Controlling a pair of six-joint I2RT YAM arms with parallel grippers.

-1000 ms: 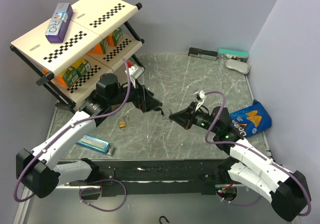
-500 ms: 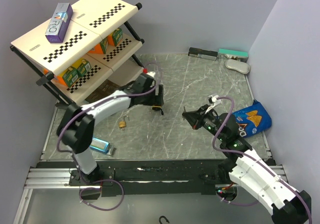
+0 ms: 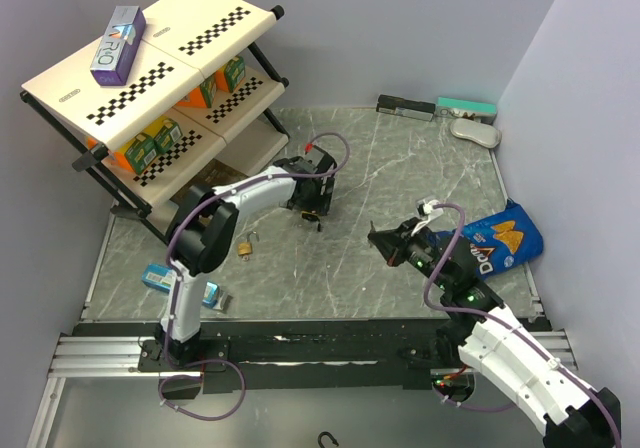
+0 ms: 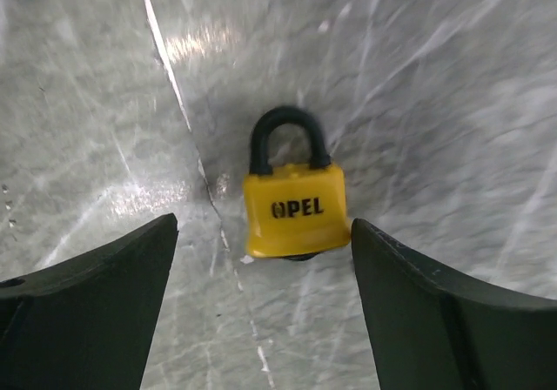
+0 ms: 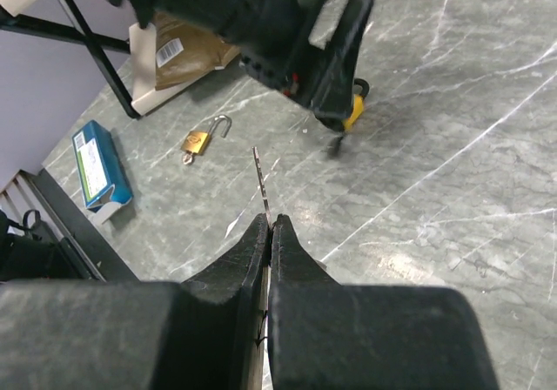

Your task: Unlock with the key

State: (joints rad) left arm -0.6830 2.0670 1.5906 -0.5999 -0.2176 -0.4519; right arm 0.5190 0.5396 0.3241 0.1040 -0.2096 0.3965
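A yellow padlock (image 4: 294,211) with a black shackle and "OPEL" on its body lies flat on the grey marble table (image 3: 400,178). My left gripper (image 4: 263,227) stands open over it, its body between the two fingertips and close to the right one. In the top view the left gripper (image 3: 314,208) points down at mid-table. My right gripper (image 3: 378,236) is shut on a thin metal key (image 5: 261,185) whose blade sticks out ahead of the fingers towards the yellow padlock (image 5: 352,109). A gap of bare table separates the key from the lock.
A small brass padlock (image 3: 245,248) lies left of the yellow one. A blue box (image 3: 160,276) sits near the left front. A shelf rack (image 3: 150,78) with juice cartons fills the back left. A blue chip bag (image 3: 505,236) lies at the right, and small items (image 3: 465,118) line the far edge.
My left arm has swung and straightened over the yellow padlock, and its jaws have narrowed a little. My right gripper has drawn back to the right with the key.
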